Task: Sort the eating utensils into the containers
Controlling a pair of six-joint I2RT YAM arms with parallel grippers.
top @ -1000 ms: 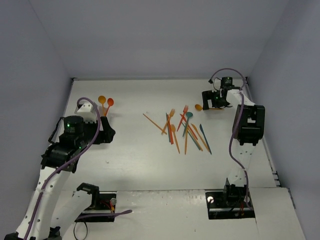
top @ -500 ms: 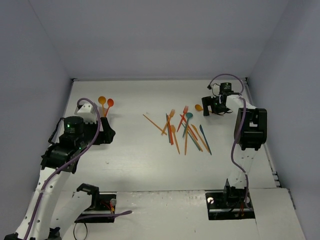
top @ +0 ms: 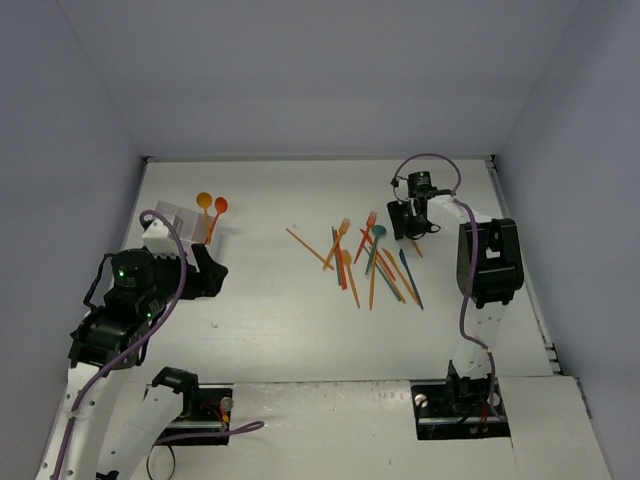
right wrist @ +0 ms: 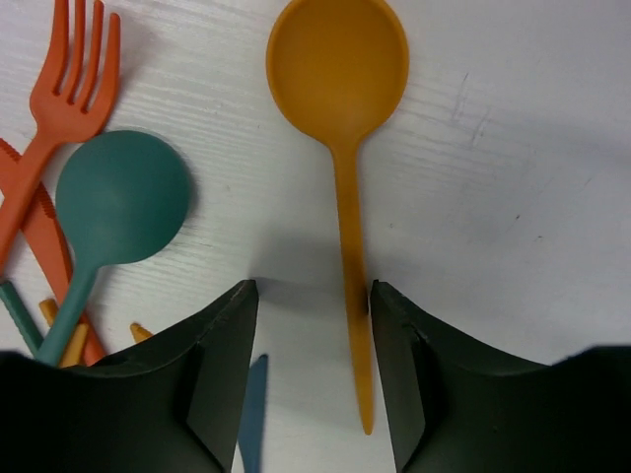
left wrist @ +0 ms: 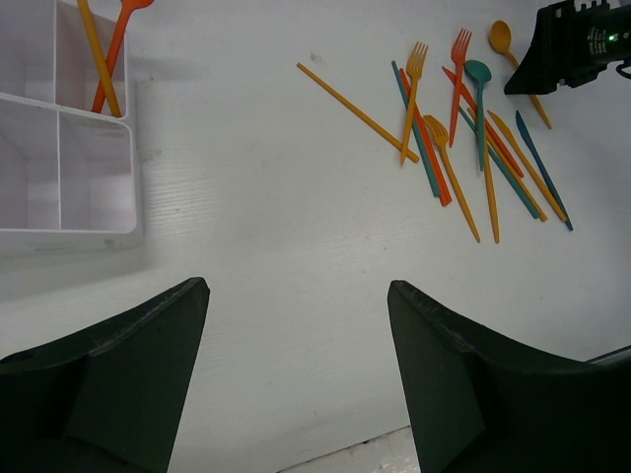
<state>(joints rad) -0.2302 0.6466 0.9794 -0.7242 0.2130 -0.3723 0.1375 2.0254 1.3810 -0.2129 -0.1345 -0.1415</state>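
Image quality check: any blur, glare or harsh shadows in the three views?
Top external: even light, no glare, utensils tiny. Left wrist: utensils sharp, white box low-contrast against table, left end effector fingers dark and soft. Right wrist: orange spoon crisp, faint shadow beside its handle.

The left gripper (left wrist: 296, 379) hovers over the white counter (left wrist: 266, 217). Its two dark fingers (left wrist: 108, 384) are spread wide with only bare counter between them. At upper left sits the white box (left wrist: 69, 236). An orange handle (left wrist: 97, 59) and a red handle (left wrist: 116, 49) lean together in its far right compartment.

At upper right, loose utensils lie fanned on the counter. A long orange stick (left wrist: 360, 113) lies furthest left, its lower end meeting the handle of an orange fork (left wrist: 412, 99). Next come a red fork (left wrist: 457, 84), a teal spoon (left wrist: 478, 71) and, at the right edge, a dark blue knife (left wrist: 542, 168). An orange spoon (left wrist: 502, 37) lies topmost, its handle partly hidden by the right arm (left wrist: 577, 44).
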